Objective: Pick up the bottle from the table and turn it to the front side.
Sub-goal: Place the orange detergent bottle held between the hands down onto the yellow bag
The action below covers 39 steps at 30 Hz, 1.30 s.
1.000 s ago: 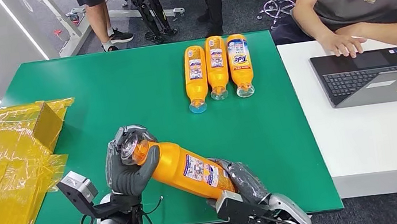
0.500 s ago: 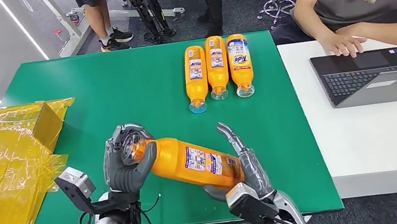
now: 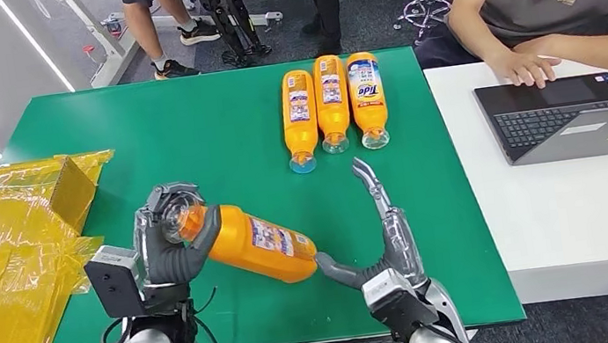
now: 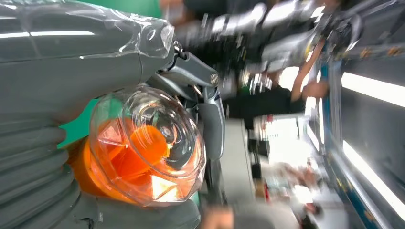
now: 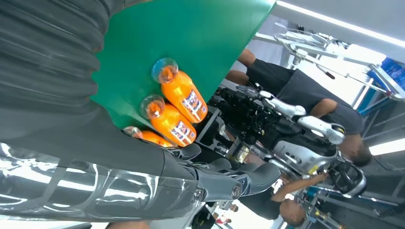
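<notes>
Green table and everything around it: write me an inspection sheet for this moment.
Surface: green table, flat, with a white table butted against its right side.
Job's things: orange bottle held tilted in the air, cap end in the left hand, back label up.
Clutter: three more orange bottles lying side by side at the far edge; yellow film-wrapped boxes at the left edge.
Hands: left hand grips the bottle's cap end; right hand has fingers spread, thumb tip at the bottle's base.
Cables: black wire looped at the left wrist.
Surroundings: seated person at a laptop; a standing person's legs beyond the table.
</notes>
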Each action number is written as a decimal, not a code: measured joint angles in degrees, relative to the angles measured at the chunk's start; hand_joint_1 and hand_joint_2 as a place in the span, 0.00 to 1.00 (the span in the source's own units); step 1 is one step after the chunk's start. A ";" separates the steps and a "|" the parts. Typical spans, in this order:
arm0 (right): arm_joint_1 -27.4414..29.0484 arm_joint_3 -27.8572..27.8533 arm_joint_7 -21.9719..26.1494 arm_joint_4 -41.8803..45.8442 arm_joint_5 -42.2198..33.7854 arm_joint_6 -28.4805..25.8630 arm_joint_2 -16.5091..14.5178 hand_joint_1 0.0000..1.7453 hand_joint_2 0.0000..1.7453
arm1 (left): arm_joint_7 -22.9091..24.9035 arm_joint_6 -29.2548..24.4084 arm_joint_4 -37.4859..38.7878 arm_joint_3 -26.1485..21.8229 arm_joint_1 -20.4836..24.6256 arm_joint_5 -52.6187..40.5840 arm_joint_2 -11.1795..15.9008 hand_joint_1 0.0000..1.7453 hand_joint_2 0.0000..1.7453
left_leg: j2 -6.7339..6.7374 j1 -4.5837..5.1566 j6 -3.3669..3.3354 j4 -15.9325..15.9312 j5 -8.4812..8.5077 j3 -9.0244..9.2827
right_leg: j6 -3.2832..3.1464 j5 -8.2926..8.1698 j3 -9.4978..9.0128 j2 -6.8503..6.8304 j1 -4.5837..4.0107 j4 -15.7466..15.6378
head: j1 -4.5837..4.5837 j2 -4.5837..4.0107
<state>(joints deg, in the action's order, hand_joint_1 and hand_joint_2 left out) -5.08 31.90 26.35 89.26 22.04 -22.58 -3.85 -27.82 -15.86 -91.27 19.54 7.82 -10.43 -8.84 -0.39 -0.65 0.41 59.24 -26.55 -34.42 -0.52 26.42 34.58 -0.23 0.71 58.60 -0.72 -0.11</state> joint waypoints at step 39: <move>5.06 -0.98 0.55 5.10 -1.08 -3.98 0.00 0.00 1.00 | 17.46 -7.14 7.45 -7.91 15.29 -58.34 32.58 1.00 1.00 | 0.21 -0.05 0.11 -0.03 0.07 0.06 | -0.12 -0.06 0.09 0.26 -0.03 0.07 | 0.01 0.00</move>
<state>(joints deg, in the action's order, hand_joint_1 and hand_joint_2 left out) -0.02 30.92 26.90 94.36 20.95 -26.56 -3.85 -10.36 -23.00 -83.83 11.63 23.11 -68.77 23.74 -0.19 -0.71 0.52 59.21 -26.48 -34.36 -0.64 26.36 34.67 0.02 0.69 58.67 -0.72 -0.11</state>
